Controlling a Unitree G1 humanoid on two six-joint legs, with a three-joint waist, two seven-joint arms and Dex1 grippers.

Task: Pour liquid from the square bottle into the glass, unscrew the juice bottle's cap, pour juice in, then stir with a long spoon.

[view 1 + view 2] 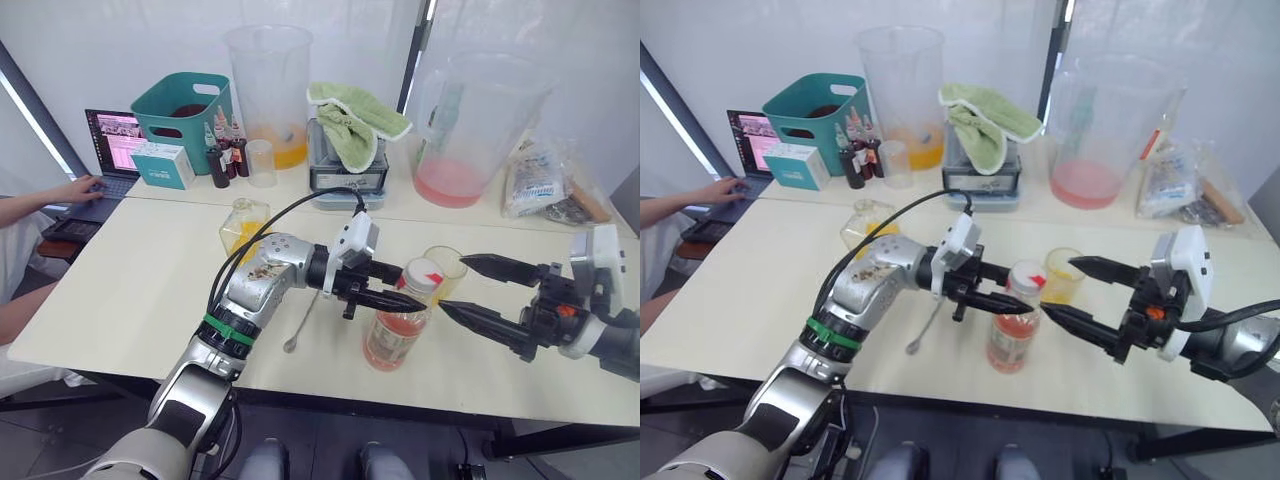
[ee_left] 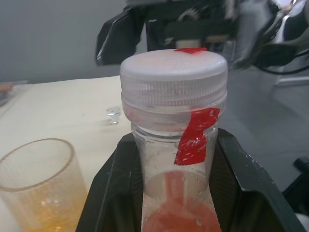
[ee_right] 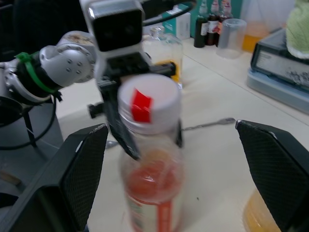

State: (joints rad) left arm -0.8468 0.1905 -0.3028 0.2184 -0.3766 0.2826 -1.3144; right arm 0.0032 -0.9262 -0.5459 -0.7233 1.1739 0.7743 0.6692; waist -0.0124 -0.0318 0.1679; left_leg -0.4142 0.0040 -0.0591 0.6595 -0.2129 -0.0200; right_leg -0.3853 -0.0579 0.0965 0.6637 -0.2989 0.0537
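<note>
Now left fingers [image 1: 395, 285] grip juice bottle [image 1: 398, 328] neck; right fingers [image 1: 462, 288] wide, level.

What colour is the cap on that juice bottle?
The cap is white with a strip of red tape, clearest in the left wrist view.

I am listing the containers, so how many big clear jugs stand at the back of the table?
2. One jug with orange liquid stands beside the teal basket; the other jug, with pink liquid, stands right of the green cloth. None seems hidden.
</note>
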